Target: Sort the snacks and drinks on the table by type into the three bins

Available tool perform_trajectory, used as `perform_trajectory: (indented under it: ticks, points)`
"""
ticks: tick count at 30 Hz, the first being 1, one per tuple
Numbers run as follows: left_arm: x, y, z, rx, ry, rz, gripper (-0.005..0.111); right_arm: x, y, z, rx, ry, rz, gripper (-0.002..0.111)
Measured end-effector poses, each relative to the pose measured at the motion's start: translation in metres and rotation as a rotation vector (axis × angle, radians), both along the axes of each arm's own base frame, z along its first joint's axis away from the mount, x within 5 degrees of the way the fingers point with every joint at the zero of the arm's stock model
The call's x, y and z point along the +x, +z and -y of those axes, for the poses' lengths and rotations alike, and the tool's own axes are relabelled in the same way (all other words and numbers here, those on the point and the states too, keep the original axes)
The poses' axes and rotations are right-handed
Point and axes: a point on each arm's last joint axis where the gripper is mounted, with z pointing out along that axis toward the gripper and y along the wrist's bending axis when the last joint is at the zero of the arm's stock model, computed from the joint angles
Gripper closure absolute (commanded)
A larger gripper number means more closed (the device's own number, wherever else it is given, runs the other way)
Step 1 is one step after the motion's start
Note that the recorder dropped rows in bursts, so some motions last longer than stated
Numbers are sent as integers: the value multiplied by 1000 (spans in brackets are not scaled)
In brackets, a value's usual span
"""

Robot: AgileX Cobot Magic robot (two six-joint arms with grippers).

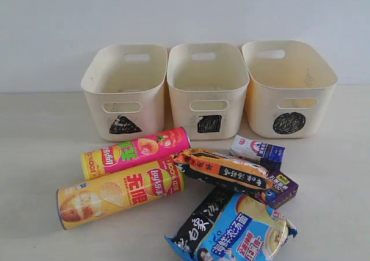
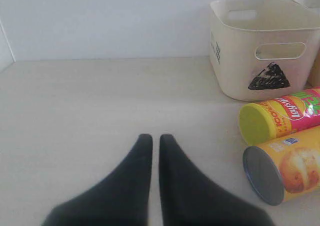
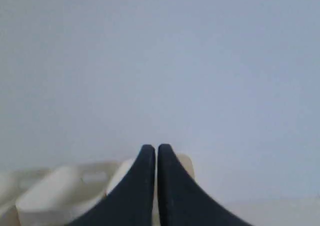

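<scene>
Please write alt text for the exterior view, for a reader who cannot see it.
Three cream bins stand in a row on a beige table: triangle bin, square bin, circle bin. In front lie a pink tube, a yellow tube, an orange packet, a blue packet, a white carton and a purple carton.

Bright, even and soft throughout, with only faint shadows under the yellow-orange chip tube [image 1: 121,193] and between the bins [image 1: 231,119]. Fairly sharp but slightly grainy in the exterior view. Blurs at the left gripper [image 2: 155,138] up close; looks hazy and washed-out around the right gripper [image 3: 155,148], far bins out of focus.
</scene>
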Motion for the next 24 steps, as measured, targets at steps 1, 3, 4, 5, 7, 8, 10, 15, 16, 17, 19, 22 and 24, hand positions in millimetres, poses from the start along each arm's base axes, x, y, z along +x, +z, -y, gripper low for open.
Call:
perform_trajectory:
  ticks: [1, 3, 4, 5, 7, 8, 10, 15, 16, 17, 19, 22, 24]
  points:
    - [0, 0, 0, 0, 0, 0, 102, -2, 5, 0, 36, 9, 58, 108]
    - [0, 0, 0, 0, 0, 0, 102, -6, 15, 1, 70, 19, 138, 108]
    - [0, 0, 0, 0, 0, 0, 102, -5, 27, 1, 79, 22, 150, 108]
    - [0, 0, 0, 0, 0, 0, 102, -5, 39, 1, 84, 24, 162, 108]
    - [0, 0, 0, 0, 0, 0, 102, 6, 66, 0, 82, 23, 141, 108]
    - [0, 0, 0, 0, 0, 0, 102, 16, 80, -1, 77, 23, 119, 108]
    - [0, 0, 0, 0, 0, 0, 102, 33, 96, -2, 58, 21, 85, 108]
    - [0, 0, 0, 0, 0, 0, 102, 82, 119, -8, -34, 21, -57, 108]
    - [0, 0, 0, 0, 0, 0, 102, 91, 121, -9, -46, 20, -93, 108]
    - [0, 0, 0, 0, 0, 0, 102, 101, 121, -10, -58, 18, -147, 108]
    - [0, 0, 0, 0, 0, 0, 102, 119, 125, -11, -92, 13, -229, 108]
    - [0, 0, 0, 0, 0, 0, 102, 145, 125, -12, -131, 5, -349, 108]
    - [0, 0, 0, 0, 0, 0, 102, 158, 124, -12, -163, -4, -421, 108]
